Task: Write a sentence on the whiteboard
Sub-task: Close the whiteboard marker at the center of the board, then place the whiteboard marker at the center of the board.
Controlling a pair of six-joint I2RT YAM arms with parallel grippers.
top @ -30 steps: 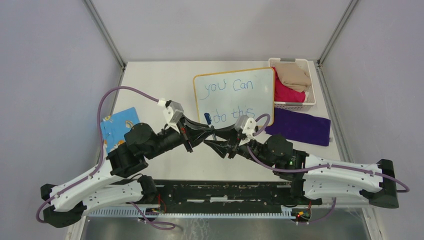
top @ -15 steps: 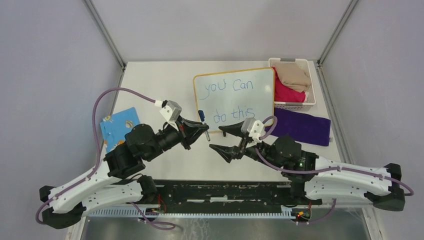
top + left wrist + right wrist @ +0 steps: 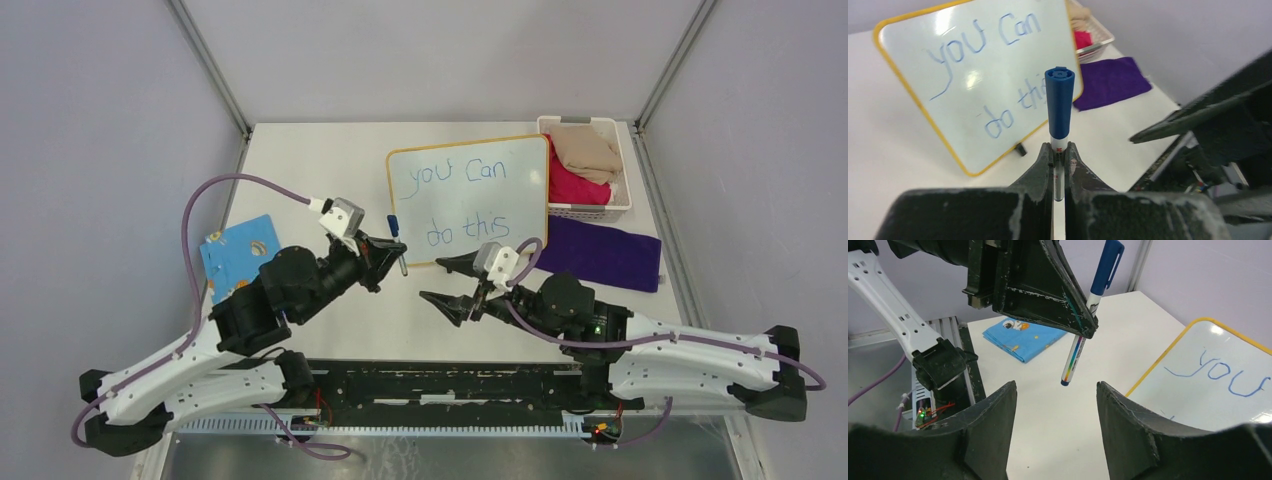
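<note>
Left gripper (image 3: 396, 256) is clamped tight on the marker (image 3: 1059, 105), both fingers pinching the white barrel just below the blue cap. The cap end sticks up above the fingers, and from the right wrist view the lower end hangs below them, off the surface (image 3: 330, 170), with the marker a little tilted. Over to the right gripper (image 3: 440, 280): fingers spread wide, nothing between them, pointing across at the left gripper and sitting near it without touching. Through that gap its camera looks straight at the marker, which floats apart from both fingers.

Now the whiteboard (image 3: 530, 200): it stands just past the two grippers, on the far side of them, leaning back on a small black foot that shows in the left wrist view, yellow frame all round. The sentence (image 3: 485, 170) is on it in thin blue strokes, "you Can" on the top line and "do this" beneath. In the left wrist view the board lies ahead and to the left; the marker is held short of the board's near left corner, not touching it.

Behind the left gripper, out to its left, a blue patterned cloth (image 3: 235, 250) lies flat. Beyond the right gripper and off to its right, a purple cloth (image 3: 600, 255) lies beside the board's near right corner, and past that a white basket (image 3: 583, 212) holds tan and pink fabric
</note>
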